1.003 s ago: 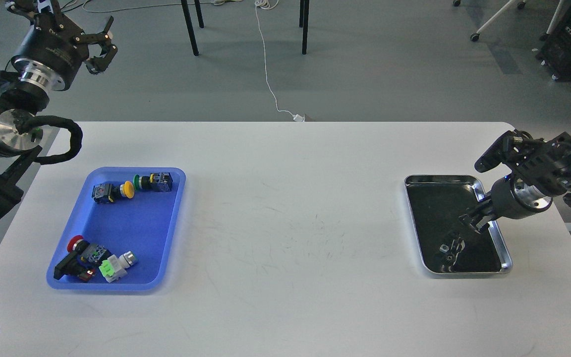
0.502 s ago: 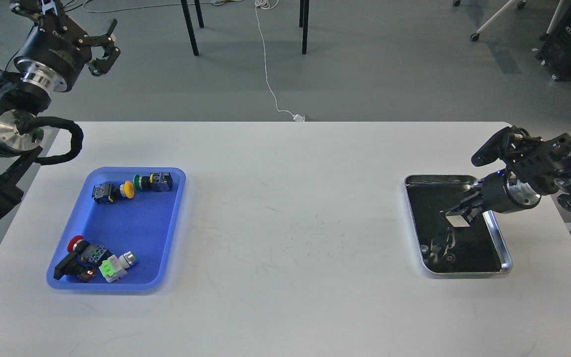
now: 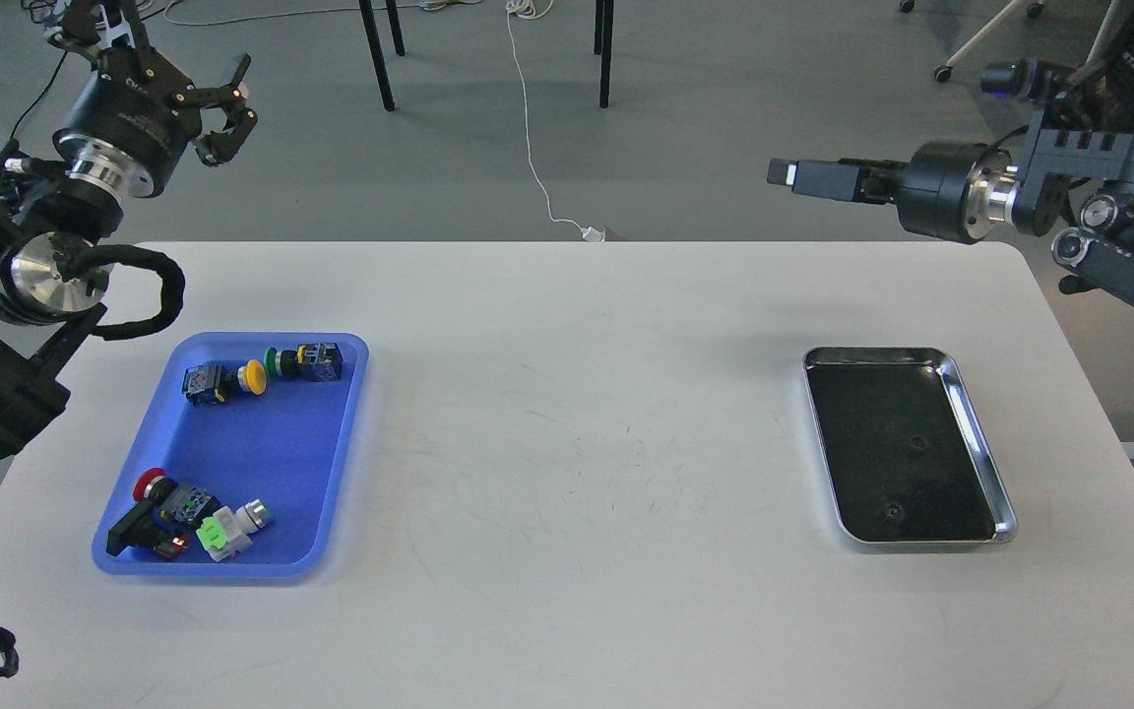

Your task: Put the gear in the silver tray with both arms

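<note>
The silver tray [image 3: 872, 353] lies on the right of the white table; its dark bottom shows only two faint round marks, and I cannot tell whether they are things or reflections. Several push-button switches lie in the blue tray [image 3: 252, 443] on the left: a yellow one [image 3: 252, 375], a green one [image 3: 277, 361] and a red one [image 3: 150, 484]. My left gripper [image 3: 227, 110] is open and empty, high beyond the table's far left corner. My right gripper [image 3: 791, 175] is raised level beyond the far right edge, pointing left, seen side-on, with nothing visible in it.
The white table [image 3: 587, 443] runs between the two trays. Beyond its far edge are black chair legs [image 3: 378, 59], a white cable [image 3: 537, 167] on the grey floor and a white plug [image 3: 593, 233] at the table edge.
My right gripper has lifted out of the silver tray and swung up and back beyond the table's far edge. The left gripper has shifted slightly to the right. Both trays are unmoved.
</note>
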Available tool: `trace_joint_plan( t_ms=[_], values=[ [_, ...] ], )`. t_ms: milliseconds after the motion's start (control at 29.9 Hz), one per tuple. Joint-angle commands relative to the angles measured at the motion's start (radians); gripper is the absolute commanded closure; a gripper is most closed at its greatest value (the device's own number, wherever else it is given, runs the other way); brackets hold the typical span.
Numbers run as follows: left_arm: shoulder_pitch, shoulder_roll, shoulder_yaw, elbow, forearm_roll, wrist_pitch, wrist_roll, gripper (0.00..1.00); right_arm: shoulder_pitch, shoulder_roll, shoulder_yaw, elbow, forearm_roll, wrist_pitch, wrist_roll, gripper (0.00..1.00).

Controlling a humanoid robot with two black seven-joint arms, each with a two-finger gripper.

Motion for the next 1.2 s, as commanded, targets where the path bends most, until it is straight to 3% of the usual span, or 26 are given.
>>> trace_joint_plan(
  t_ms=[0,234,435,502,602,736,970,1170],
  values=[
    [0.005,-0.012,-0.002,0.003,-0.002,-0.007,0.003,0.02,-0.031,0.082,0.144,-0.072,0.166,-0.001,-0.001,0.02],
    [0.009,-0.113,-0.018,0.115,-0.005,-0.058,0.002,0.02,-0.121,0.163,0.354,-0.091,0.488,-0.069,-0.003,0.01],
    [0.02,-0.125,-0.069,0.122,-0.09,-0.065,0.003,0.02,-0.192,0.171,0.503,-0.112,0.756,-0.066,-0.006,0.01],
    [0.022,-0.13,-0.068,0.123,-0.101,-0.073,0.005,0.02,-0.212,0.174,0.541,-0.141,0.868,-0.057,-0.03,0.01],
    [0.028,-0.14,-0.068,0.123,-0.103,-0.084,0.003,0.02,-0.236,0.188,0.56,-0.17,1.048,-0.031,-0.107,0.01],
    [0.038,-0.179,-0.068,0.123,-0.104,-0.084,0.003,0.02,-0.311,0.189,0.656,-0.169,1.249,0.022,-0.133,0.01],
    [0.052,-0.182,-0.083,0.112,-0.107,-0.085,0.003,0.02,-0.451,0.215,0.913,-0.16,1.272,0.031,-0.135,0.01],
    [0.055,-0.186,-0.075,0.112,-0.106,-0.082,-0.009,0.02,-0.468,0.258,0.914,-0.161,1.259,0.032,-0.118,0.01]
  ],
)
